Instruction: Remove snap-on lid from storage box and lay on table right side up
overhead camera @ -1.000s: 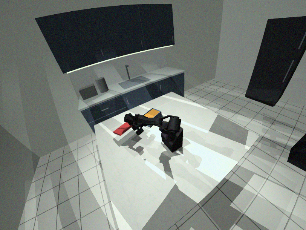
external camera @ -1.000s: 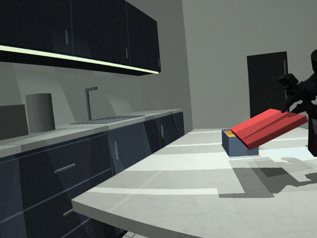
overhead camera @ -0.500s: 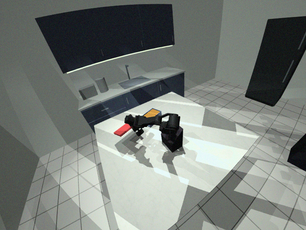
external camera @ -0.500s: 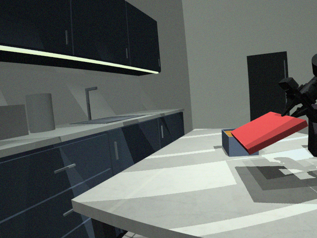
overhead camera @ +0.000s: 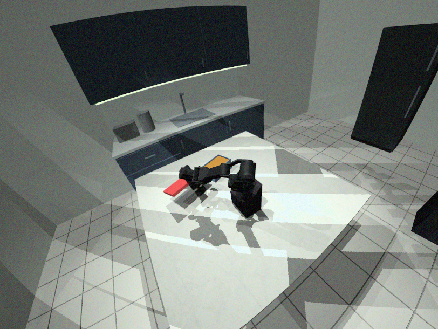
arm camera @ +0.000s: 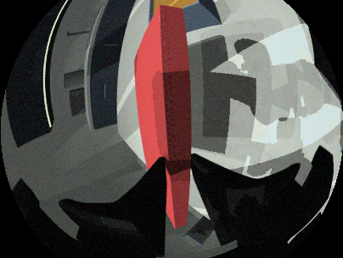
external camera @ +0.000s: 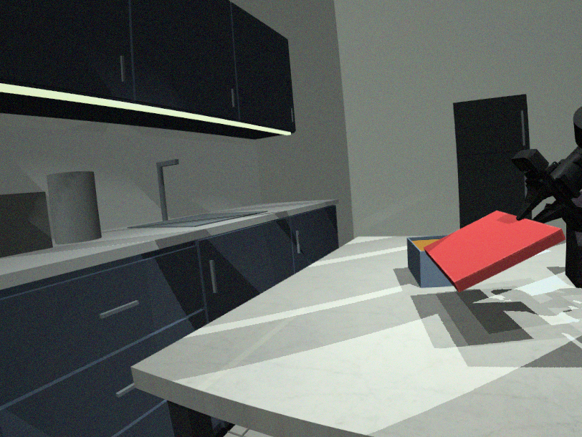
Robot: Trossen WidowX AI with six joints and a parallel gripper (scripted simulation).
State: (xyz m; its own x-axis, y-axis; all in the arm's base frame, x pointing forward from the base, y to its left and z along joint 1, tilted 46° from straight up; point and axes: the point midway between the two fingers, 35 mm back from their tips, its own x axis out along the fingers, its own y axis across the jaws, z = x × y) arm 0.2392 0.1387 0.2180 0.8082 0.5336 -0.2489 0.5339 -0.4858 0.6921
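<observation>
So the box [overhead camera: 214,179] [external camera: 427,269] [arm camera: 203,20] sits on the table [overhead camera: 212,279] [external camera: 301,362] [arm camera: 280,148], lid [overhead camera: 176,187] [external camera: 494,249] [arm camera: 163,98] tilted btwn the gripper's [overhead camera: 198,187] [external camera: 534,218] [arm camera: 178,159] fingers, off the box, w/ the sink [overhead camera: 192,117] [external camera: 197,220] counter behind the table in top view.
</observation>
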